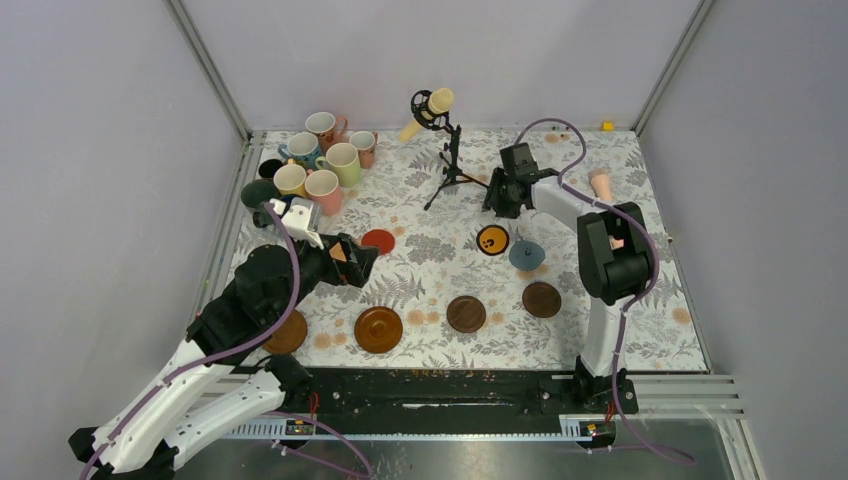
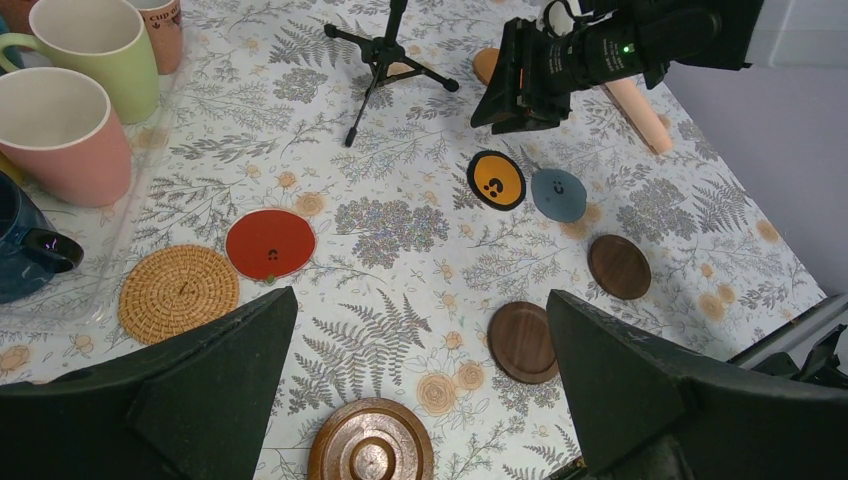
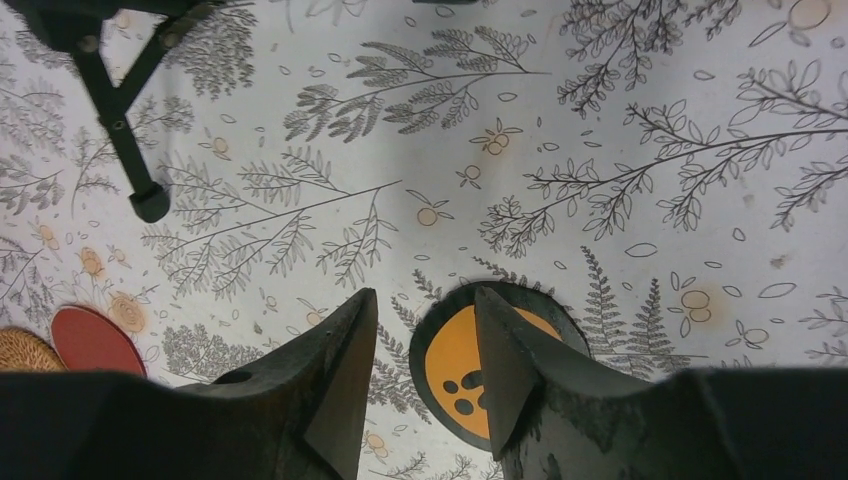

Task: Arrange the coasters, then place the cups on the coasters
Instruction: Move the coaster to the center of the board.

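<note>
Left arm and right arm: white links, black joints; a purple cable trails along each; fingers black, wedge-shaped; small green light on the right wrist.

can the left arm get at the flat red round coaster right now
Probably yes: the left gripper hangs open high above the table, well away from the red round coaster, which lies flat ahead with nothing in between.

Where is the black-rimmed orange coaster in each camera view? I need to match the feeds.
Top external: orange coaster at mid-table, just left of the grey-blue coaster.
Left wrist: upper centre-right, again beside the grey-blue coaster.
Right wrist: bottom centre, partly hidden.
Shared landmark: the red coaster, to its left in all three.
</note>
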Robot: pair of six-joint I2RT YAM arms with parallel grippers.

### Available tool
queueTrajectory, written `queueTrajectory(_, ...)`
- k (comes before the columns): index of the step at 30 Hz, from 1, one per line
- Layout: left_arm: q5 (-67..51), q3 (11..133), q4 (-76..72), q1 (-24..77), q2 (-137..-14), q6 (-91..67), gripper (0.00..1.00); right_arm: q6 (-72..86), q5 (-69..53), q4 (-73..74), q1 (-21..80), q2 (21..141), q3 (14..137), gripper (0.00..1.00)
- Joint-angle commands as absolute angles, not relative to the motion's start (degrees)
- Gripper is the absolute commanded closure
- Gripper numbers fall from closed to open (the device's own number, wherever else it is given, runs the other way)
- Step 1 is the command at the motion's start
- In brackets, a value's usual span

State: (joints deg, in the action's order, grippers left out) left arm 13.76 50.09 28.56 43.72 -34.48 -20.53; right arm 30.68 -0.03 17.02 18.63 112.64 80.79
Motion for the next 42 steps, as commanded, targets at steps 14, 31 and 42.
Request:
queueTrajectory(14, 14.9, 49.8, 25.5, 44.0, -34.2, -19.9, 0.01, 33.9, -6.2, 13.9, 15.4, 116.4, 77.4, 0.49)
queueTrajectory(31, 15.1, 49.9, 25.6, 44.0, -34.2, -19.9, 0.01, 30.1, -11.7, 15.9, 16.6, 114.1, 73.9, 0.53)
queueTrajectory(42, 15.2, 49.9, 25.6, 44.0, -34.3, -19.8, 0.01, 30.9, -12.7, 15.6, 17.8, 113.3, 71.3, 0.54)
